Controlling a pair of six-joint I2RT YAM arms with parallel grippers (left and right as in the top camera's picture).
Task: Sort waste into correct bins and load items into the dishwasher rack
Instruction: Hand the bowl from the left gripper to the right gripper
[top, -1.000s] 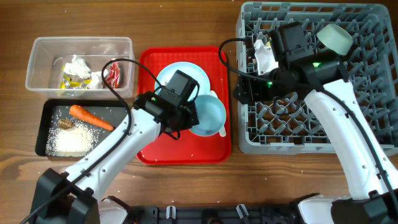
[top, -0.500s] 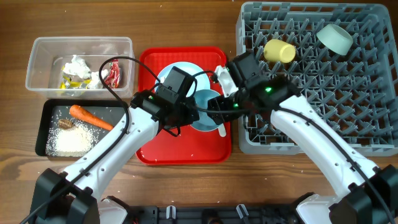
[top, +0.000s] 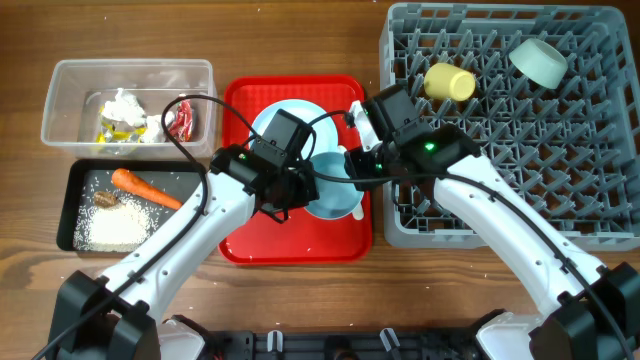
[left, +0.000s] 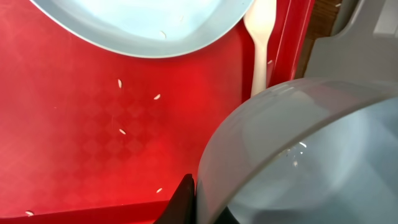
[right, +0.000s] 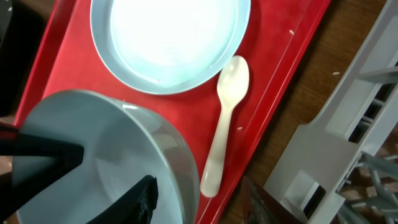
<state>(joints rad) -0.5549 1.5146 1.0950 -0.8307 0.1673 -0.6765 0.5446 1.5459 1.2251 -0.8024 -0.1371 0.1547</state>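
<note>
My left gripper (top: 306, 190) is shut on the left rim of the light-blue bowl (top: 335, 185) and holds it over the red tray's right side. In the left wrist view the bowl (left: 298, 155) fills the lower right, with my finger (left: 194, 200) against its rim. My right gripper (top: 357, 166) is open and straddles the bowl's right rim; in the right wrist view one finger is inside the bowl (right: 99, 162) and one outside (right: 205, 199). The light-blue plate (top: 285, 122) and the white spoon (right: 224, 118) lie on the tray. The yellow cup (top: 450, 82) and the pale-green bowl (top: 538, 60) lie in the grey rack (top: 600, 215).
The red tray (top: 240, 230) sits mid-table with stray rice grains. The clear tub (top: 60, 100) holds tissue and wrappers. The black tray (top: 75, 180) holds the carrot (top: 145, 187), rice (top: 112, 228) and a brown lump (top: 105, 199). The rack's left wall is close beside the right gripper.
The right arm left the yellow cup in the rack and swung left to the bowl, and its fingers now straddle the rim. The left gripper still holds the bowl.
</note>
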